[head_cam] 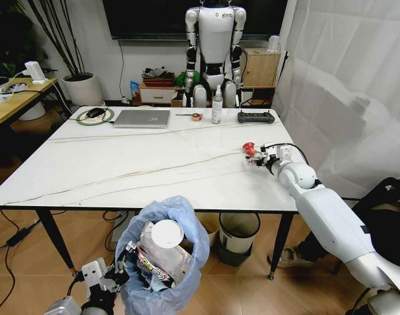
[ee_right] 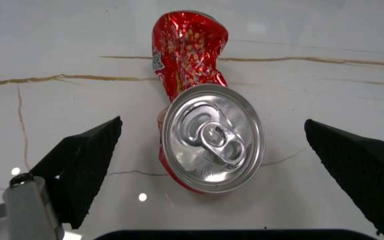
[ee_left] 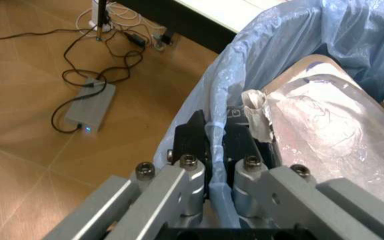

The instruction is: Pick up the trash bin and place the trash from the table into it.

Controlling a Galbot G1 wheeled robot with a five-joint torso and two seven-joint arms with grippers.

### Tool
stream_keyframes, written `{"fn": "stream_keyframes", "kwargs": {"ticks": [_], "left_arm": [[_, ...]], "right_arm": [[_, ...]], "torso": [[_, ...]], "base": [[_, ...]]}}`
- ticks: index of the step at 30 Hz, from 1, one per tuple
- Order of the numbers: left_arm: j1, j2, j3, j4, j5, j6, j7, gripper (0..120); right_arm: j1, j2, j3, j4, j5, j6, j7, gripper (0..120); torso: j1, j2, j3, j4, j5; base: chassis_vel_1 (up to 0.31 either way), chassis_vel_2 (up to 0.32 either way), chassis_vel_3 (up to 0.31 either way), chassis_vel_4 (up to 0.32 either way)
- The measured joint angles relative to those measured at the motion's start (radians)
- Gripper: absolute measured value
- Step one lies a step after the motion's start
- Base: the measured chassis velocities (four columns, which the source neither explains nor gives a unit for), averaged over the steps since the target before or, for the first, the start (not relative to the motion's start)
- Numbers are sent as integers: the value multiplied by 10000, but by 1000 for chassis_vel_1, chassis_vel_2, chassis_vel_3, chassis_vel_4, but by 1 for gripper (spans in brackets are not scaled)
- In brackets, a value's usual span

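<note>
Crushed red can (ee_right: 199, 100), lettering unreadable

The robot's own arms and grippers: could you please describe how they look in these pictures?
The right arm has smooth, rounded white shells, with a thin black cable looping near the wrist. The right gripper has wedge-shaped matte black fingers. The left gripper has grey metal linkage bars fastened with hex bolts, ending in black pads.

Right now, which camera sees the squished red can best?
The right wrist view: the crushed red can lies on the table, lid toward the camera, between the right end effector's open fingers. The head view shows it as a small red spot; the left wrist view looks at the trash bin.
</note>
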Motion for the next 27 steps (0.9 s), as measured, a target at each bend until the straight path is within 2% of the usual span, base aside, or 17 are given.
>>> {"fn": "stream_keyframes", "kwargs": {"ticks": [14, 18, 23, 26, 27], "left_arm": [[-17, -42, 13, 18, 3, 0, 0, 0], [-5, -45, 10, 18, 9, 0, 4, 0], [-2, -44, 13, 18, 11, 0, 7, 0], [-3, -44, 18, 23, 12, -2, 8, 0], [-3, -43, 21, 30, 13, -2, 8, 0]], "right_arm": [[138, -16, -69, -359, 444, 108, -205, 100], [145, 7, -102, -401, 424, 209, -267, 94], [138, 10, -106, -401, 412, 257, -300, 74], [129, 2, -106, -411, 410, 261, -302, 68], [117, -8, -107, -419, 407, 262, -303, 61]], "torso": [[0, 0, 0, 1, 0], [0, 0, 0, 0, 0], [0, 0, 0, 0, 0], [0, 0, 0, 0, 0], [0, 0, 0, 0, 0]], "base": [[0, 0, 0, 0], [0, 0, 0, 0], [0, 0, 0, 0], [0, 0, 0, 0], [0, 0, 0, 0]]}}
